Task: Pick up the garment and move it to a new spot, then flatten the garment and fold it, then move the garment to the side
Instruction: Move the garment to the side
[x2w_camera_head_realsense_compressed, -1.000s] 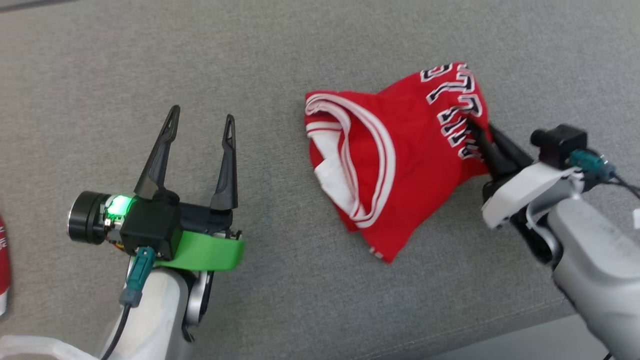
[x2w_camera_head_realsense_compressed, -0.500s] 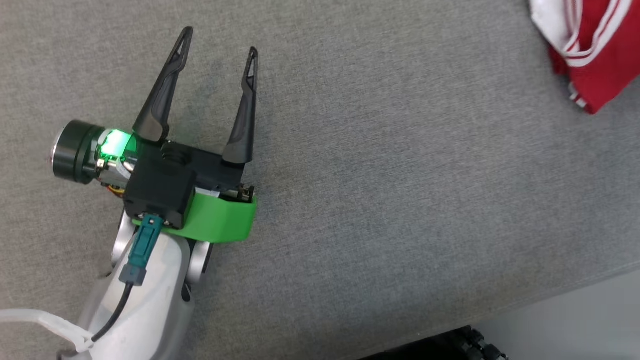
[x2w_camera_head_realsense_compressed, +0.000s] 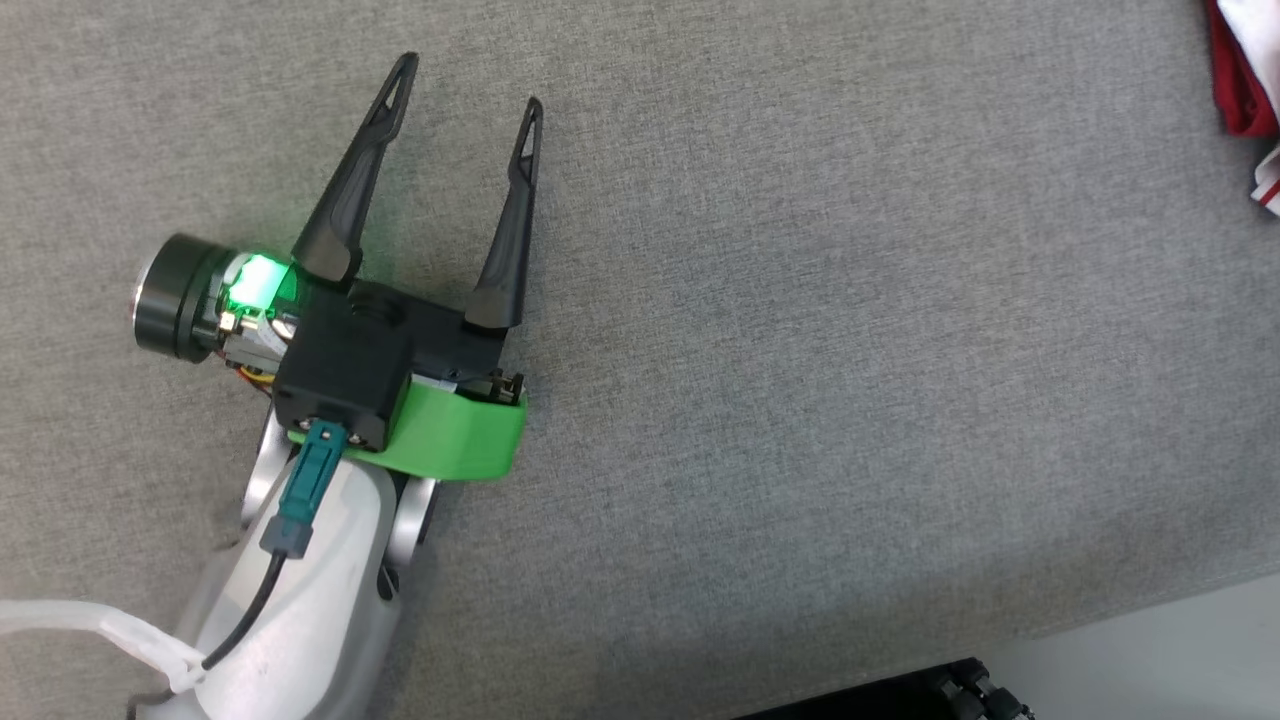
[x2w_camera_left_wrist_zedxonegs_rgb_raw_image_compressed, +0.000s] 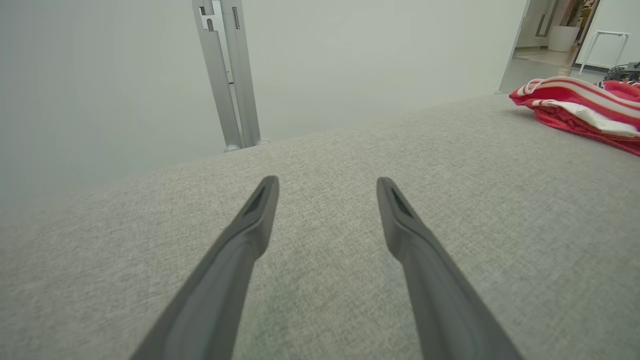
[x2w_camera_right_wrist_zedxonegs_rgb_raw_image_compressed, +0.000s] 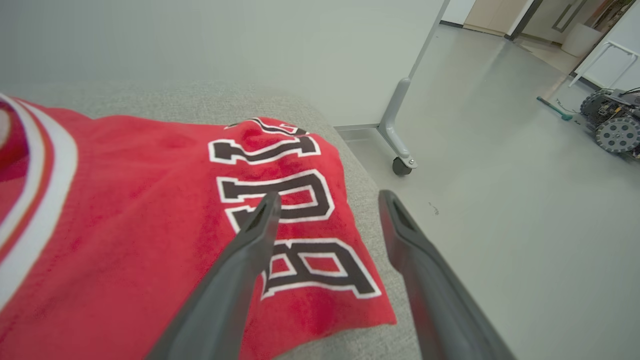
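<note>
Around: a grey metal post (x2w_camera_left_wrist_zedxonegs_rgb_raw_image_compressed: 227, 75) stands behind the far edge of the desk in the left wrist view; a grey leg on a caster (x2w_camera_right_wrist_zedxonegs_rgb_raw_image_compressed: 397, 135) stands on the floor past the desk's corner in the right wrist view; a small wheeled machine (x2w_camera_right_wrist_zedxonegs_rgb_raw_image_compressed: 612, 127) sits far off at the right of that view.
In the way: nothing lies between the left gripper (x2w_camera_head_realsense_compressed: 470, 82) and the garment (x2w_camera_head_realsense_compressed: 1240, 90), only bare grey fabric.
Garment: a red jersey with white stripes and black-and-white lettering, lying bunched on the desk at the far right edge of the head view, well apart from the left gripper; in the left wrist view it lies at the right (x2w_camera_left_wrist_zedxonegs_rgb_raw_image_compressed: 575, 107).
Left fingers: spread wide, nothing between them, hanging low over the desk (x2w_camera_left_wrist_zedxonegs_rgb_raw_image_compressed: 326, 181); a green band (x2w_camera_head_realsense_compressed: 460, 440) circles the wrist.
Right fingers: spread wide on the right gripper (x2w_camera_right_wrist_zedxonegs_rgb_raw_image_compressed: 328, 196) and gripping nothing; one finger (x2w_camera_right_wrist_zedxonegs_rgb_raw_image_compressed: 235, 270) shows over the jersey's lettering (x2w_camera_right_wrist_zedxonegs_rgb_raw_image_compressed: 150, 210), the other over the desk's edge. Whether either touches the cloth I cannot tell.
Surface: the desk (x2w_camera_head_realsense_compressed: 800, 350) is covered in grey woven fabric, and the jersey's corner lies close to its edge.
Room: plain pale wall (x2w_camera_right_wrist_zedxonegs_rgb_raw_image_compressed: 200, 40), smooth grey floor (x2w_camera_right_wrist_zedxonegs_rgb_raw_image_compressed: 500, 200), an open doorway at the upper right.
</note>
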